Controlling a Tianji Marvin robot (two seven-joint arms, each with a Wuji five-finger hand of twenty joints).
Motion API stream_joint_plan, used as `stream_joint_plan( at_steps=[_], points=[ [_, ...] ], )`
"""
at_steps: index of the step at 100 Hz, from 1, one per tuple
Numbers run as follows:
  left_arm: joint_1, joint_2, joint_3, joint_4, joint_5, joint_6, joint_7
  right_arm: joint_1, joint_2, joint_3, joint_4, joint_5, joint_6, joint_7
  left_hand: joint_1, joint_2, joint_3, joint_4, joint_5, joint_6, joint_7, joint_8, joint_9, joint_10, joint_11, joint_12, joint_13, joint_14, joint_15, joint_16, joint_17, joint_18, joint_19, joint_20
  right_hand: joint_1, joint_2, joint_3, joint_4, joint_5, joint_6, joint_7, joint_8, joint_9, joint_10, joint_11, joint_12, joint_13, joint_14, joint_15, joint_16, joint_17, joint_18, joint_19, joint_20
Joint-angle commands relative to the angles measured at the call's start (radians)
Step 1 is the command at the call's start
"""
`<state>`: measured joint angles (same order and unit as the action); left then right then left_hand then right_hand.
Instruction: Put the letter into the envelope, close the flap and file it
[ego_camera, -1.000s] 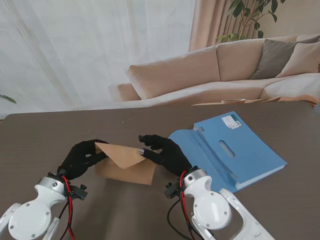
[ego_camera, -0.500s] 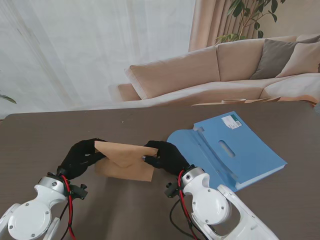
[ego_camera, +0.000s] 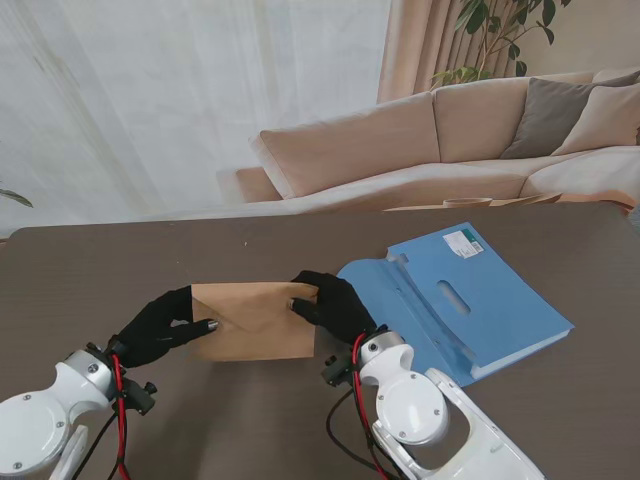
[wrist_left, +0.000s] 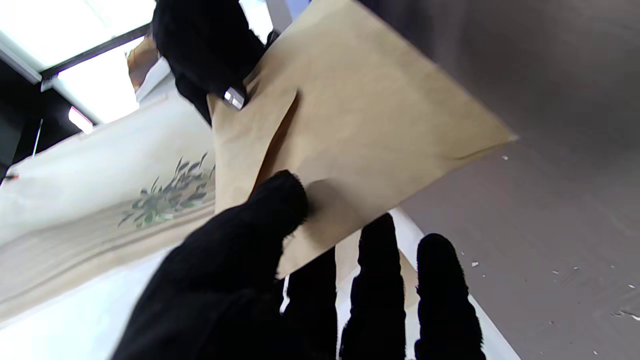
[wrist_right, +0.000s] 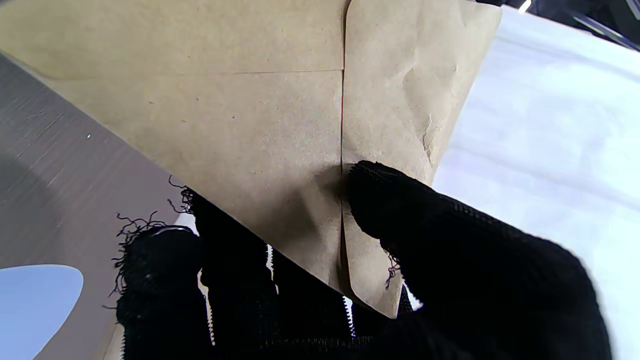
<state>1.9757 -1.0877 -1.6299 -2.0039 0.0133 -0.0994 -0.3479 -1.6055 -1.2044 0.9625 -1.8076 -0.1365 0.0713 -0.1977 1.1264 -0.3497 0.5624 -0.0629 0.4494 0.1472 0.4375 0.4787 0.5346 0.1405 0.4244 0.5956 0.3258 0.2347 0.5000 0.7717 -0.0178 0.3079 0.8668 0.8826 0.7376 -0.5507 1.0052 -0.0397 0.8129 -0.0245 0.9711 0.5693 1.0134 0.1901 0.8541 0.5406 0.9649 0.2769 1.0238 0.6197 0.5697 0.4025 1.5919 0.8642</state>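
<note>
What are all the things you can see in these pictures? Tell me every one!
envelope: one, brown, held in the right hand over the table, flap folded down
folder: one, blue, lying open on the table to the right of the envelope
table: one, dark brown, under everything
sofa: one, beige with a grey cushion, beyond the table
plant: one, green, behind the sofa on the right
curtain: one, white, beyond the table on the left
left hand: one, black glove, open around the envelope's left edge
right hand: one, black glove, pinching the envelope's right edge
</note>
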Motion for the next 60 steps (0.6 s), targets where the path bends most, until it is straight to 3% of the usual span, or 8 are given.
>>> stream_joint_plan(
  at_steps=[1, 14, 33, 60],
  points=[
    [0.001, 0.014, 0.000, 0.007, 0.023, -0.017, -0.008, 0.000, -0.008, 0.000, -0.004, 0.005, 0.008, 0.010, -0.047, -0.037, 0.020, 0.028, -0.082, -0.002, -0.057, -0.031, -0.092, -0.051, 0.014, -0.066, -0.062, -0.050, -0.053, -0.035, -0.027, -0.047, -0.060, -0.016, 0.039, 0.004, 0.039, -0.011, 0.047, -0.021, 0.067, 0.041, 0.040, -0.001, 0.018, 0.009, 0.041, 0.017, 0.031, 0.017, 0.014, 0.014, 0.046, 0.015],
    [-0.008, 0.022, -0.002, 0.016, 0.026, -0.028, -0.039, 0.001, -0.010, 0.000, -0.003, 0.003, 0.012, 0.004, -0.211, -0.119, -0.039, 0.005, -0.131, 0.018, -0.123, -0.061, -0.161, -0.048, -0.019, -0.079, -0.097, -0.055, -0.118, -0.047, -0.041, -0.051, -0.167, -0.009, 0.040, 0.004, 0.040, -0.012, 0.047, -0.018, 0.066, 0.044, 0.040, 0.001, 0.021, 0.009, 0.043, 0.018, 0.034, 0.017, 0.020, 0.013, 0.052, 0.015],
    [-0.005, 0.012, 0.011, 0.000, 0.004, 0.014, -0.007, -0.003, -0.009, -0.003, 0.000, -0.008, 0.001, -0.002, -0.363, -0.105, -0.051, -0.025, 0.006, 0.027, -0.093, -0.025, -0.081, -0.010, -0.005, -0.062, -0.066, -0.024, -0.126, -0.019, -0.030, -0.031, -0.224, 0.031, 0.042, 0.006, 0.038, -0.014, 0.048, -0.021, 0.065, 0.048, 0.037, 0.001, 0.023, 0.010, 0.043, 0.017, 0.040, 0.017, 0.023, 0.009, 0.059, 0.014],
    [-0.009, -0.024, 0.057, -0.034, -0.064, 0.120, 0.122, -0.007, -0.008, -0.017, 0.006, -0.036, -0.025, -0.010, -0.364, -0.017, -0.063, -0.030, 0.216, 0.070, -0.028, 0.022, 0.074, 0.067, 0.057, -0.019, 0.013, 0.036, -0.049, 0.038, 0.003, 0.006, -0.193, 0.101, 0.043, 0.010, 0.033, -0.015, 0.045, -0.022, 0.062, 0.050, 0.034, -0.001, 0.023, 0.009, 0.038, 0.016, 0.039, 0.016, 0.021, 0.008, 0.061, 0.012]
  ],
)
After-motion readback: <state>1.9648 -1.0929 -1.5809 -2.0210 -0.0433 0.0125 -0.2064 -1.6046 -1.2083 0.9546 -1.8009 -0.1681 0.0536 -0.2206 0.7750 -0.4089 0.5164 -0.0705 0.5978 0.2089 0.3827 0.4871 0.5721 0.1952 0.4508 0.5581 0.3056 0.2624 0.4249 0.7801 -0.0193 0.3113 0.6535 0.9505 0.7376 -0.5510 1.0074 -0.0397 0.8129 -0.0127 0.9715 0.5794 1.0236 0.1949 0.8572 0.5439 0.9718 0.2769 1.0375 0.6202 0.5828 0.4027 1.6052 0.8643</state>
